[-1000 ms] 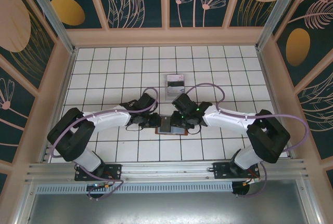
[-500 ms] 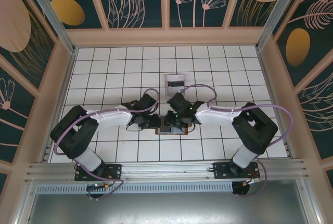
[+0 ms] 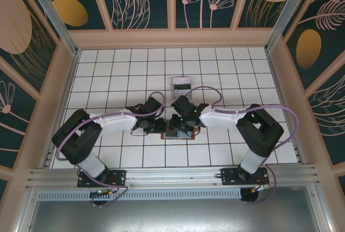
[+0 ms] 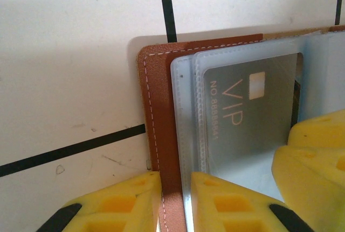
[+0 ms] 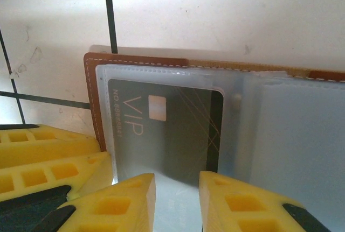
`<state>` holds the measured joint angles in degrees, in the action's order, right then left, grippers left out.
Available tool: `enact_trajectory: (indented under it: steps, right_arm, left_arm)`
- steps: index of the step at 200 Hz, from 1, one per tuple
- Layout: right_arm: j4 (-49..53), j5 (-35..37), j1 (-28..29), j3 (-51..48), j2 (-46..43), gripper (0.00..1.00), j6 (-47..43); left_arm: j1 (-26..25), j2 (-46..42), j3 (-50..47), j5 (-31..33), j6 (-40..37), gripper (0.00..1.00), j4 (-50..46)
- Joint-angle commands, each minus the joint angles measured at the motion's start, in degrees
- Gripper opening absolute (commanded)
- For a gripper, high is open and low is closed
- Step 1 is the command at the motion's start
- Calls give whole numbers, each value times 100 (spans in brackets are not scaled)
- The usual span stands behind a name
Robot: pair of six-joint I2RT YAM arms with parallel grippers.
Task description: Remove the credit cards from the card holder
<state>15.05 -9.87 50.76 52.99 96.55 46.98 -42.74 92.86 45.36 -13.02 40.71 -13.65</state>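
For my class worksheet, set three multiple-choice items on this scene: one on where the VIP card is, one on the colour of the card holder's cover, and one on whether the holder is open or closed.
1. Where is the VIP card?
A. Inside a clear sleeve of the card holder
B. Loose beside the holder
C. Held up in the air

2. What colour is the card holder's cover?
A. Green
B. Brown
C. Black

3. What state is the card holder in?
A. Closed and strapped
B. Standing on its edge
C. Lying open on the table

Answers:
1. A, because the sleeve's frosted plastic covers the card's face in both wrist views.
2. B, because the stitched border around the sleeves is brown leather.
3. C, because its inner sleeves face up and spread flat over the white tiles.
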Motion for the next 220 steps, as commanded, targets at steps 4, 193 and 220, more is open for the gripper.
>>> enact_trajectory:
  steps: [4, 193, 220]
  right_arm:
    - [375, 287, -5, 125, 52, 28, -128]
    - [-467, -270, -308, -467, -455, 26, 53]
    - [-655, -375, -330, -530, -343, 25, 65]
  left_arm:
    - [25, 79, -100, 97, -37, 24, -235]
    - [15, 275, 346, 449, -149, 24, -863]
    - [14, 327, 358, 579, -122, 24, -999]
